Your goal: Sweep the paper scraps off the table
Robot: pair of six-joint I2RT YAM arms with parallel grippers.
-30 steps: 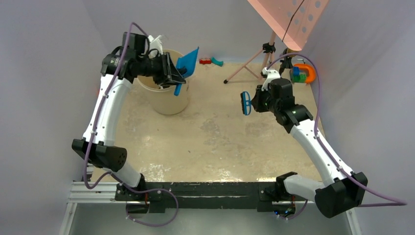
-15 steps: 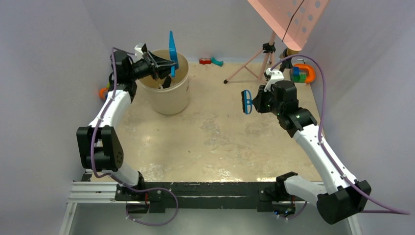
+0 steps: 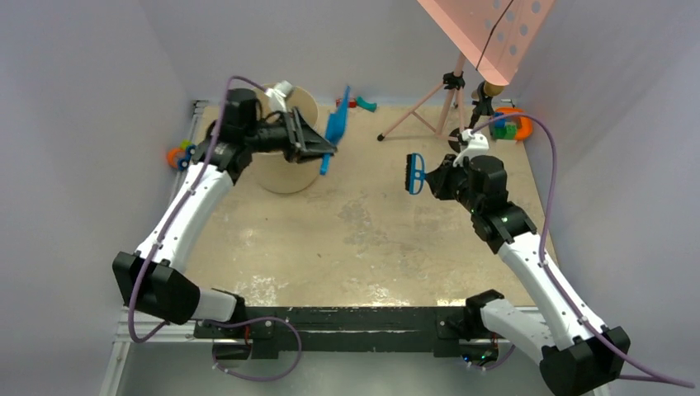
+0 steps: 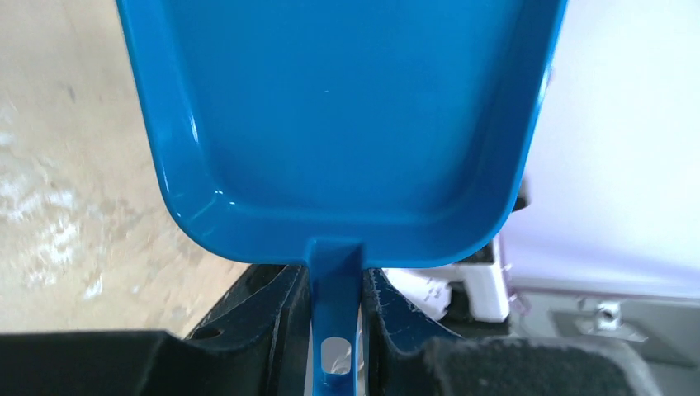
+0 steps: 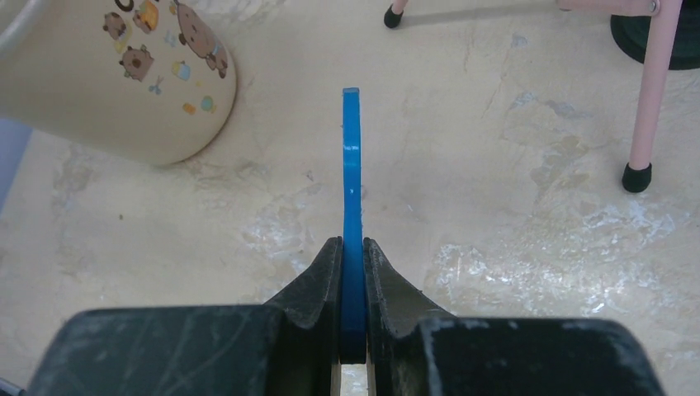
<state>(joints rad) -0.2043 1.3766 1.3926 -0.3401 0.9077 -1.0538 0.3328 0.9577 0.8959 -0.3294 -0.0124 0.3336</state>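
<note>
No paper scraps show in any view. The beige table (image 3: 363,239) is worn and stained. My left gripper (image 3: 320,150) is shut on the handle of a blue dustpan (image 3: 334,125), held in the air just right of the cream bucket (image 3: 285,169). In the left wrist view the dustpan (image 4: 338,124) fills the frame, its pan bare, its handle clamped between my fingers (image 4: 272,322). My right gripper (image 3: 431,175) is shut on a blue hand brush (image 3: 413,173) above the table's right half; the right wrist view shows the brush (image 5: 352,198) edge-on between my fingers (image 5: 318,289).
The cream bucket with cartoon print (image 5: 115,74) stands at the back left. A pink stand's legs (image 3: 421,107) rest at the back, also in the right wrist view (image 5: 648,99). Plastic toys lie at the back edge (image 3: 357,103), back right (image 3: 512,124) and off the left side (image 3: 177,154).
My left arm has swung the dustpan from over the bucket's mouth to the right and down, clear of the bucket. My right gripper with the brush has barely moved.
</note>
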